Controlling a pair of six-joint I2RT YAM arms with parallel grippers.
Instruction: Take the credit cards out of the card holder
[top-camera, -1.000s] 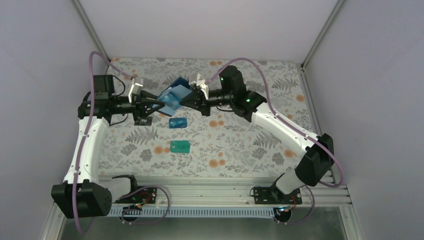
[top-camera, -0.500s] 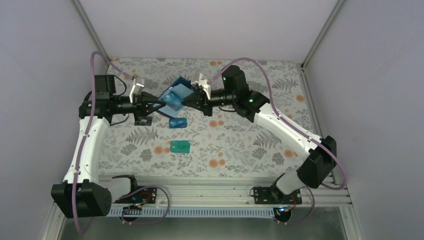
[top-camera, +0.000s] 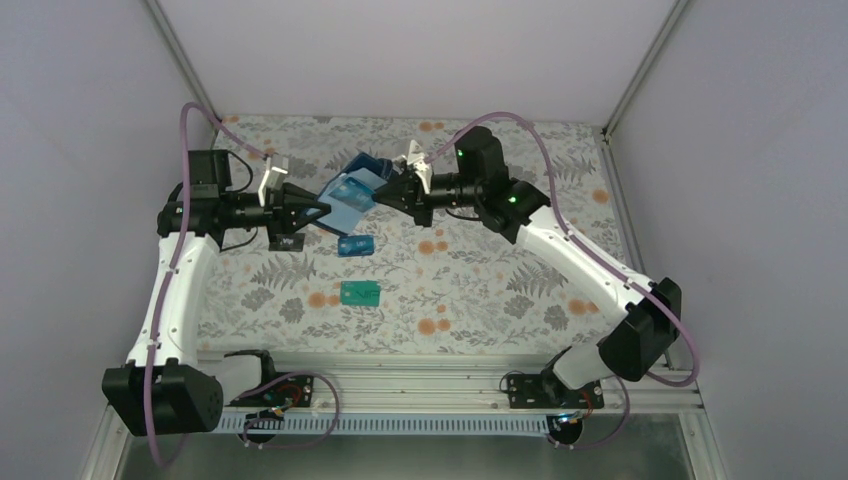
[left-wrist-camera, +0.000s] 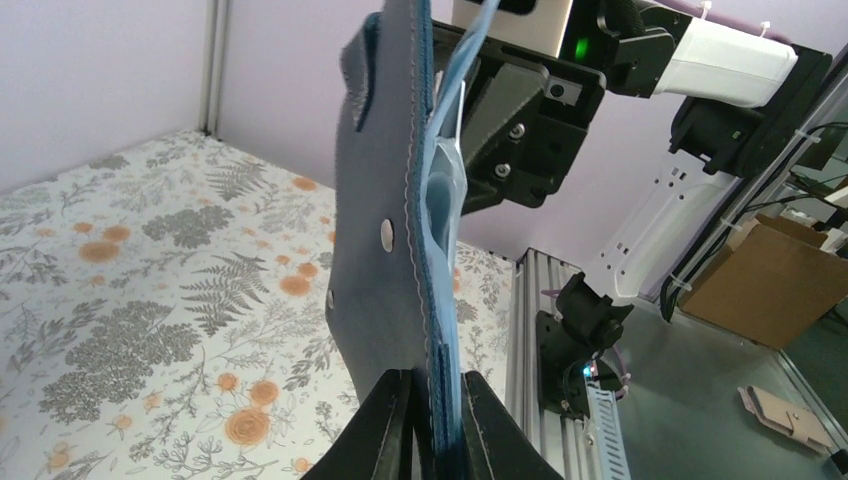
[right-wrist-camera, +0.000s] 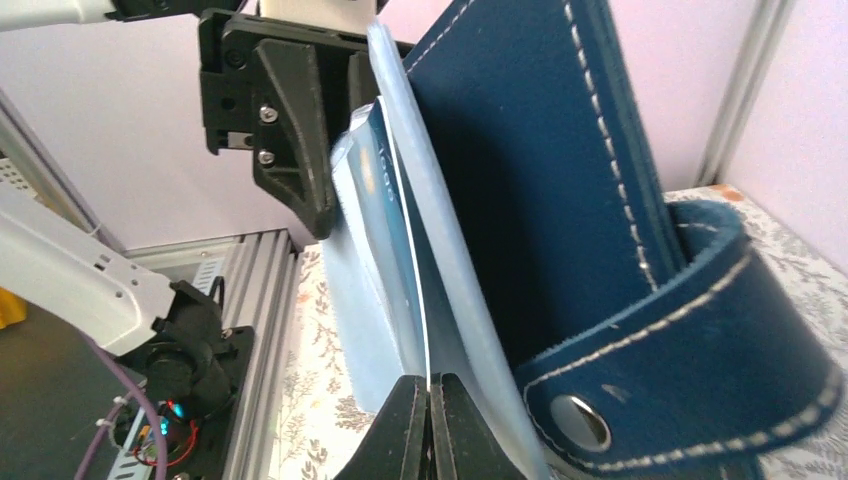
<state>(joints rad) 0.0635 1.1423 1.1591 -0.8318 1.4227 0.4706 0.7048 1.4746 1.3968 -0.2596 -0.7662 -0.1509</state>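
The left pincer (left-wrist-camera: 432, 400) clamps the card holder (left-wrist-camera: 385, 230) by its edge, up in the air; the right pincer (right-wrist-camera: 430, 395) is nipped onto a card (right-wrist-camera: 392, 240) by its thin edge, in the pocket. So slim a hold may slip, or tug the holder loose. Below both pincers a blue card (top-camera: 356, 245) and teal card (top-camera: 360, 292) lie on the worktop (top-camera: 500, 290); nothing blocks the pull

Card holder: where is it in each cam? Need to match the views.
Top external: card holder held above the far middle of the table, between left gripper and right gripper.
Left wrist: upright dark slab at centre, lower edge clamped in the left gripper.
Right wrist: fills centre and right; a card in its pocket is pinched by the right gripper.
Shared landmark: aluminium rail at the table's near edge.
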